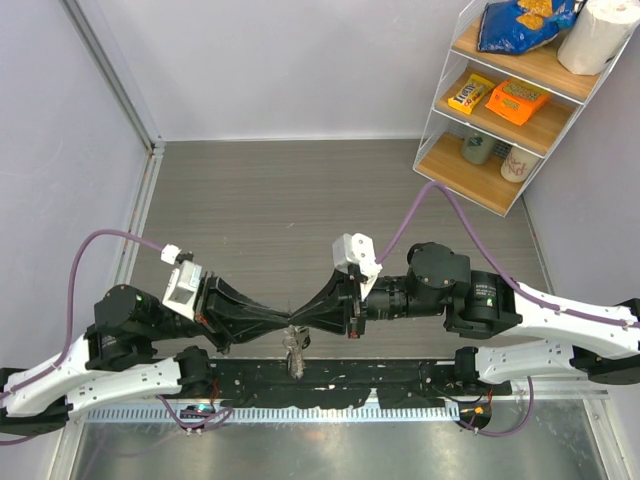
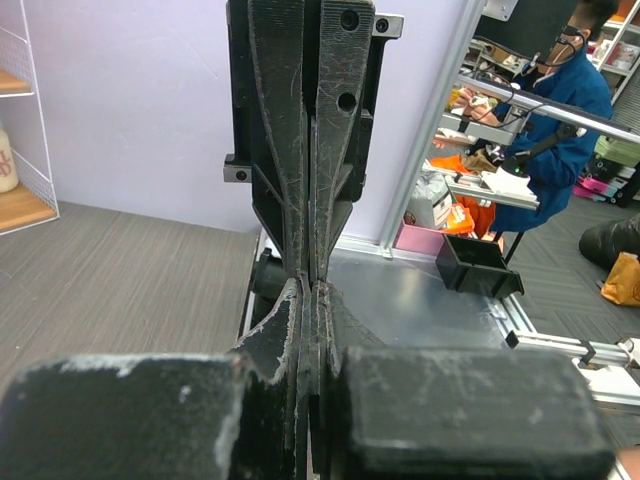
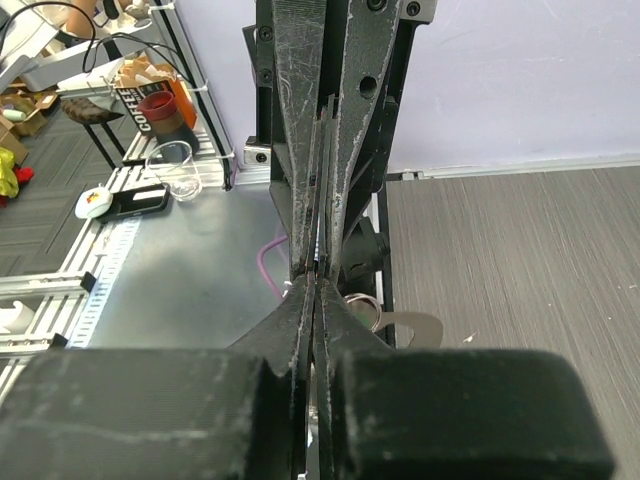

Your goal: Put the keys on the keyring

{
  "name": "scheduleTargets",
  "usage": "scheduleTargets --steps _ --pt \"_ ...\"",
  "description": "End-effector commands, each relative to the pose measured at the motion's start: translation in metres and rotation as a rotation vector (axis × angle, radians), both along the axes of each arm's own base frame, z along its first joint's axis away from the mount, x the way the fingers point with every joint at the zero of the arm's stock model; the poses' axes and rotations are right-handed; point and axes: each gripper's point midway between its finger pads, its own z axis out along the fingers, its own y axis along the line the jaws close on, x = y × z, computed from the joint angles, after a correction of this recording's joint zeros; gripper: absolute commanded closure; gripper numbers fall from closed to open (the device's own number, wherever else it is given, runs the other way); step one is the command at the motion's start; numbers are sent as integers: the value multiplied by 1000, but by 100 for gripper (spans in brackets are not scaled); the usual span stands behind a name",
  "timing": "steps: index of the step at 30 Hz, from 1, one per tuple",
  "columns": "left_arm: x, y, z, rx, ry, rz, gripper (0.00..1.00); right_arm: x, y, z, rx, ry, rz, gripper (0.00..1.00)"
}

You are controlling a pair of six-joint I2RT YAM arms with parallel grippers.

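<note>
Grey wood-grain bench (image 1: 260, 200) was seen beyond the left tool (image 1: 284, 321) and right tool (image 1: 303, 321), both clenched tip to tip. Just below the right tool, the keyring (image 3: 362, 303) and keys (image 1: 293, 352) were seen hanging. They were judged light, stiff and slippery, best pinched by a flat head.

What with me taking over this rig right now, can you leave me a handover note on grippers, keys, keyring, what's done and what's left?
Left gripper: shut, tip to tip with the right gripper, also shut.
Keys: a bunch hangs just below the meeting tips. The keyring shows beside the right gripper's tips, with one key against it.
Done: unclear how many keys are threaded.
Left: check each key on the ring and thread the rest. Which gripper pinches what cannot be told.
</note>
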Motion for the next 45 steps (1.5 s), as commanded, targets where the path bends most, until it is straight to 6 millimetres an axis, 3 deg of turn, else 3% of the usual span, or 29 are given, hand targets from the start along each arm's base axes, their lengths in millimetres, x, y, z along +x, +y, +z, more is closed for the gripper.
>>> scheduleTargets --steps 1,6,8,14,17,21,22,23,24,31,45 --pt "2 11 33 -122 -50 36 100 4 -5 12 41 -9 -29 95" --pt "11 12 25 -96 -30 82 100 17 -11 12 42 -20 -109 95" --pt "23 15 21 -87 -4 151 99 25 -15 11 39 -28 -151 95" --pt "55 33 11 -96 66 348 61 54 -25 2 -8 -26 -324 95" --pt "59 29 4 -73 80 364 55 64 -27 0 -32 -13 -388 95" --pt "56 10 -2 -11 102 312 52 83 -29 -2 -48 25 -505 95" --pt "56 5 -4 11 112 302 49 89 -30 -1 -48 29 -545 95" --pt "55 0 -6 31 124 291 39 93 -32 -1 -48 39 -573 95" --pt "56 -4 -8 48 135 289 37 101 -35 0 -49 40 -622 95" --pt "61 -22 -18 127 175 284 36 127 -46 -1 -69 71 -816 95" --pt "74 -27 -17 148 161 345 37 126 -40 2 -57 106 -807 95"
